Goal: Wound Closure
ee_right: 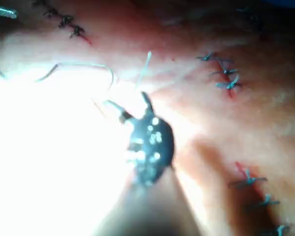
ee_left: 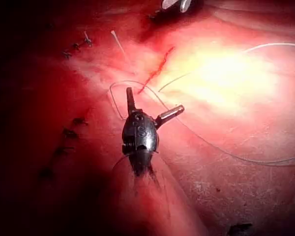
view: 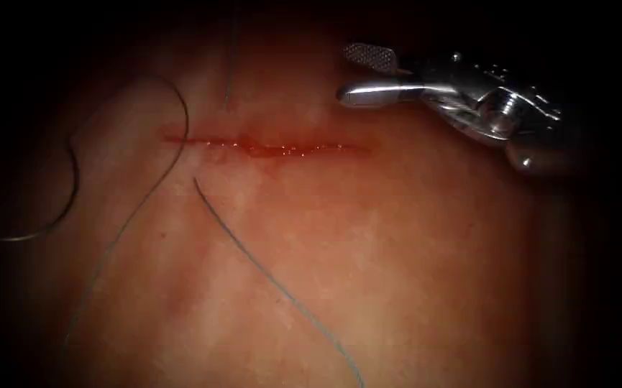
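1. Pinkish tissue [view: 397,273] spreads across the endoscope view, with the cut [view: 267,147] lying level across it, wet with red fluid [view: 275,151] and showing no stitch over it. The needle [view: 62,194] lies loose on the tissue, well to the left of the cut, held by nothing. Thread [view: 145,194] curls from there across the cut's left end, and another strand [view: 275,284] trails away below the cut. The right pincer [view: 357,72] hovers just above the cut's right end, jaws spread wide and holding nothing.

2. In the left wrist view, the left pincer [ee_left: 152,103] stands wide open and empty just short of the cut [ee_left: 157,71], the thread [ee_left: 216,147] passing beside it. Finished stitches [ee_left: 76,45] mark other cuts nearby.

3. In the right wrist view, the right pincer [ee_right: 130,104] is open and empty above brightly lit tissue. Knotted stitches [ee_right: 223,71] close neighbouring cuts.

4. By my judgement this cut is barely begun: it gapes unclosed, and the needle must be picked up before any further bite.
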